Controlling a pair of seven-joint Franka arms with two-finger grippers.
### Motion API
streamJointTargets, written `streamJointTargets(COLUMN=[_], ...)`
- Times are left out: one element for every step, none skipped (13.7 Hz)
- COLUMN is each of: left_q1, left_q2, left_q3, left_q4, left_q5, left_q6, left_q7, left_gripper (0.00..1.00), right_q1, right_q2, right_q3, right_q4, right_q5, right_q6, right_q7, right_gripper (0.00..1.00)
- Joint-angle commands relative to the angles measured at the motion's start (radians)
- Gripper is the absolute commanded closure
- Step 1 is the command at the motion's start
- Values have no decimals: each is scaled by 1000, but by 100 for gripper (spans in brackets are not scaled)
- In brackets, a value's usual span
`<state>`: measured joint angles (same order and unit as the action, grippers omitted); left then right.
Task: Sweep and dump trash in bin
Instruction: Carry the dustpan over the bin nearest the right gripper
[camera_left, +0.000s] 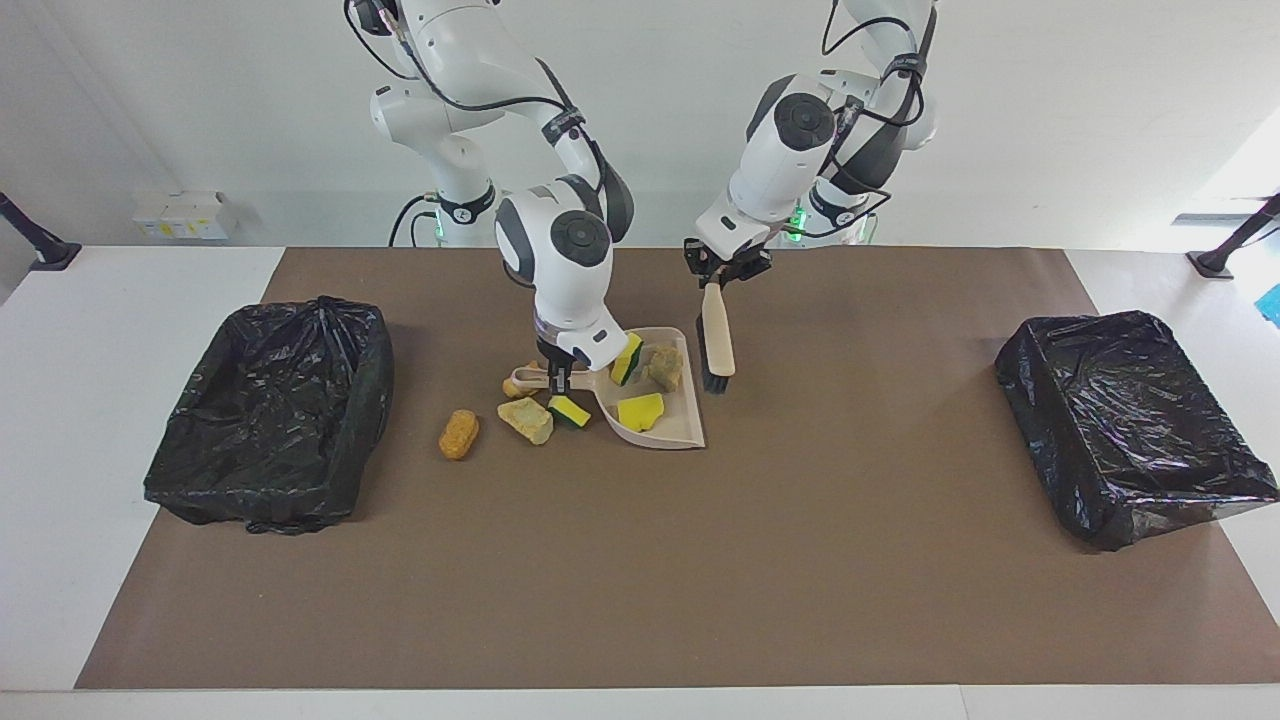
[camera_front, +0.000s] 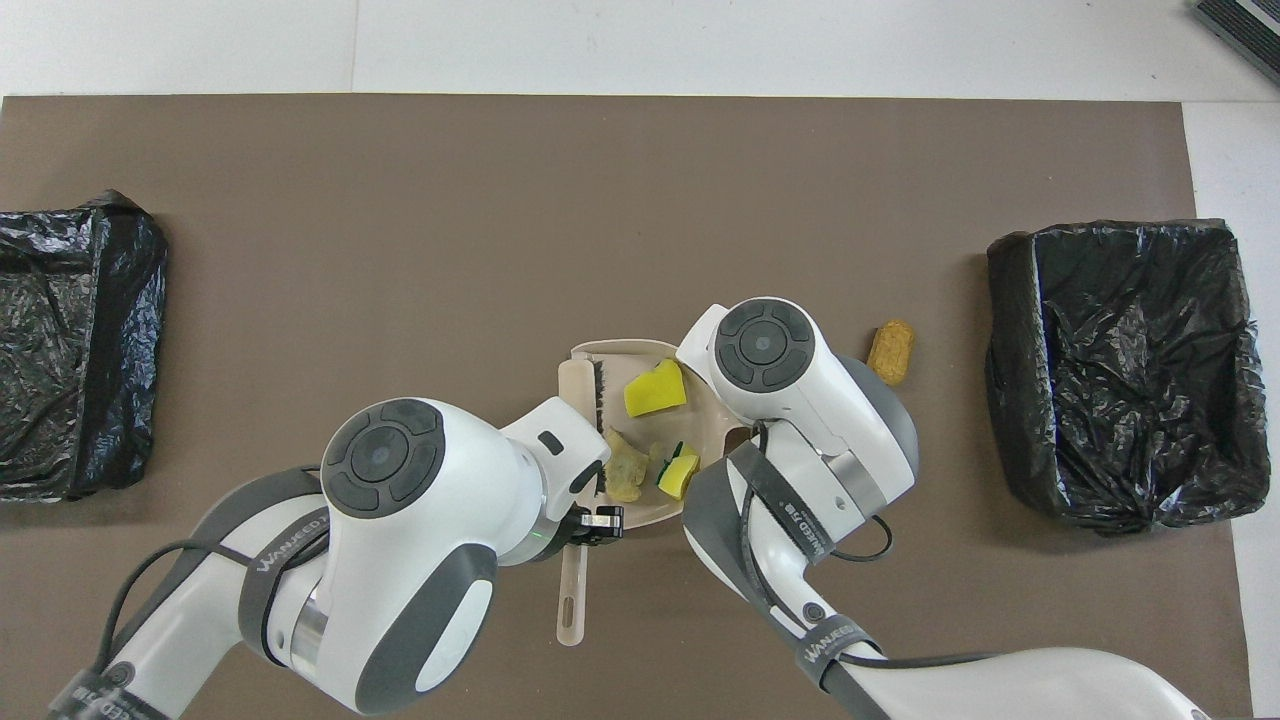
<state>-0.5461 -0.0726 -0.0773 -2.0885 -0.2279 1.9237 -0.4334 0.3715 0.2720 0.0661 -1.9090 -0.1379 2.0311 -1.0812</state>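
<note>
The beige dustpan (camera_left: 678, 426) lies on the brown mat, and my right gripper (camera_left: 556, 377) is shut on its handle. Inside it lie a yellow sponge piece (camera_left: 640, 410), a green-backed sponge (camera_left: 627, 358) and a tan lump (camera_left: 665, 366). My left gripper (camera_left: 717, 277) is shut on the handle of a brush (camera_left: 717, 345), which hangs bristles down beside the pan toward the left arm's end. More trash lies on the mat by the pan's handle: an orange-brown lump (camera_left: 458, 434), a tan lump (camera_left: 527, 420), a green-backed sponge (camera_left: 568, 410) and a small lump (camera_left: 518, 384). From overhead, the dustpan (camera_front: 612, 350) is partly covered by both arms.
A black-bagged bin (camera_left: 270, 410) stands toward the right arm's end of the table, close to the orange-brown lump (camera_front: 890, 352). Another black-bagged bin (camera_left: 1130, 420) stands toward the left arm's end. The brown mat (camera_left: 640, 580) covers the table's middle.
</note>
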Motion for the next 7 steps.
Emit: streamJointTargets(left_q1=[24, 25, 23, 12, -1, -40, -76], left_q2=[-24, -26, -27, -32, -39, -39, -39], left_q3=[-7, -7, -9, -10, -16, -19, -19], left_q4=[-8, -16, -36, -57, -77, -93, -114], left_q5=[93, 122, 134, 134, 134, 134, 134], left_q6=[-63, -84, -84, -75, -68, -57, -36], left_q7=[-13, -13, -15, -18, -36, -74, -111], left_gripper=[100, 100, 100, 100, 100, 100, 100], right_q1=[-43, -54, -62, -75, -101, -139, -179], right_q2=[-31, -45, -59, -83, -106, -132, -149], right_q3=[6, 6, 7, 6, 6, 6, 3], right_q4=[13, 21, 25, 25, 25, 30, 48], right_q5=[52, 52, 52, 52, 54, 66, 81], right_q6=[-2, -12, -26, -37, -45, -64, -95], right_q7=[-51, -52, -54, -62, -77, -88, -104], right_gripper=[100, 100, 100, 100, 100, 100, 100])
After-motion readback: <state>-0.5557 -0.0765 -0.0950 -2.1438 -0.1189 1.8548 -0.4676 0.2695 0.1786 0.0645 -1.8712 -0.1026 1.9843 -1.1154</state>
